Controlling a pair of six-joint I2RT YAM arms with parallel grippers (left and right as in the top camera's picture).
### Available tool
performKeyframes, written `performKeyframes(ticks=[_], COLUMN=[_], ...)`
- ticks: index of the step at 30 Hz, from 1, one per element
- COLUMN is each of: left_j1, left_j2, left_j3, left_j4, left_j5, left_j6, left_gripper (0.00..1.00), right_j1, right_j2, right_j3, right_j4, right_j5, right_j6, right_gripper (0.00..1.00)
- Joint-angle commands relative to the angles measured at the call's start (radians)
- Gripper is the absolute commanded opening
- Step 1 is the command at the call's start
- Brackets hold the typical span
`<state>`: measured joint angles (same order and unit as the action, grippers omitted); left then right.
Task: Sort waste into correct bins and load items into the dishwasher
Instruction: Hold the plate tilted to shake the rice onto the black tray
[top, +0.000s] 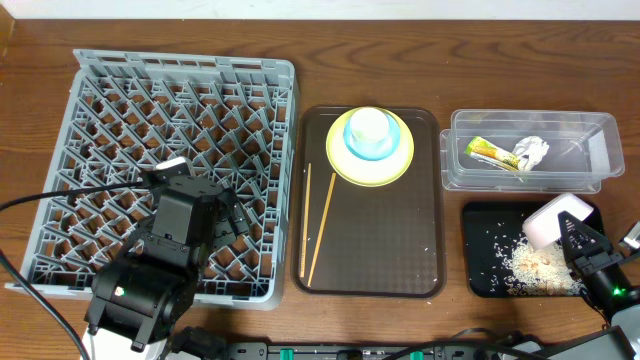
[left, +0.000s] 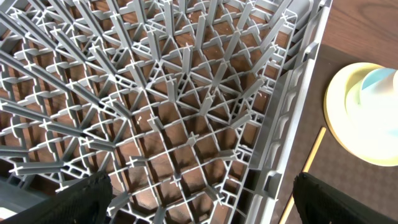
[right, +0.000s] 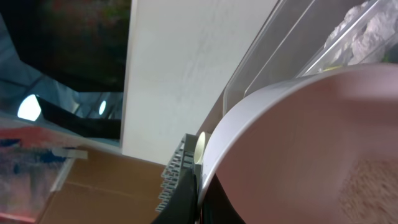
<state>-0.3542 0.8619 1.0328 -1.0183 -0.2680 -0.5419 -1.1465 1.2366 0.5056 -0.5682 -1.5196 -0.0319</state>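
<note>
overhead: no readable writing anywhere; the print on the green-and-yellow wrapper (top: 487, 151) is too small to make out. the wrapper and the crumpled tissue (top: 531, 152) lie in the clear tub (top: 600, 135). rice scraps (top: 535, 265) lie in the black tray (top: 480, 215). the yellow plate (top: 340, 162), with the light blue bowl (top: 387, 148) and white cup (top: 369, 124) stacked on it, sits on the brown tray (top: 400, 240), beside the chopsticks (top: 320, 230). the left arm is folded over the near part of the grey dish rack (top: 130, 110), with the left gripper (top: 232, 215) pointing down. the right gripper (top: 572, 232) reaches up from the near edge, holding the white bowl (top: 553, 218) tilted over the black tray.

left wrist: the dark fingertips (left: 87, 199) stand wide apart at the lower corners, above the rack lattice, with nothing between them.

right wrist: the bowl's rim fills the view, and a dark finger (right: 186, 193) is pressed against it, closed on the bowl. grainy residue shows inside the bowl.
</note>
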Motion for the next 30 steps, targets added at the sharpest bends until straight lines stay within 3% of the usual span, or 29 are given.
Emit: performKeyframes(ticks=[1,5,9,11,27,30], left_j1=[0.005,0.005,0.005,0.005,0.005,0.005], left_j2=[0.0,0.0,0.0,0.0,0.0,0.0], left_j3=[0.016,0.016,0.016,0.016,0.016,0.016], left_j4=[-0.002,-0.002,-0.003,-0.002,-0.002,-0.002], left_j5=[-0.006,-0.006,-0.006,-0.006,-0.006,-0.006], left_j6=[0.014,0.014,0.014,0.014,0.014,0.014], left_gripper=[0.94,0.94,0.94,0.94,0.94,0.94], right_j1=[0.009,0.009,0.009,0.009,0.011,0.011], right_j2=[0.002,0.002,0.002,0.002,0.002,0.002], right_j3=[-0.005,-0.005,-0.005,-0.005,-0.005,-0.005], right_j4=[0.043,0.036,0.082,0.059,0.122,0.138], right_j5=[-0.04,-0.041,-0.04,-0.04,-0.025,0.019], right_j6=[0.055,0.142,0.111,0.171,0.203,0.264], right_gripper=[0.01,0.01,0.01,0.01,0.01,0.01])
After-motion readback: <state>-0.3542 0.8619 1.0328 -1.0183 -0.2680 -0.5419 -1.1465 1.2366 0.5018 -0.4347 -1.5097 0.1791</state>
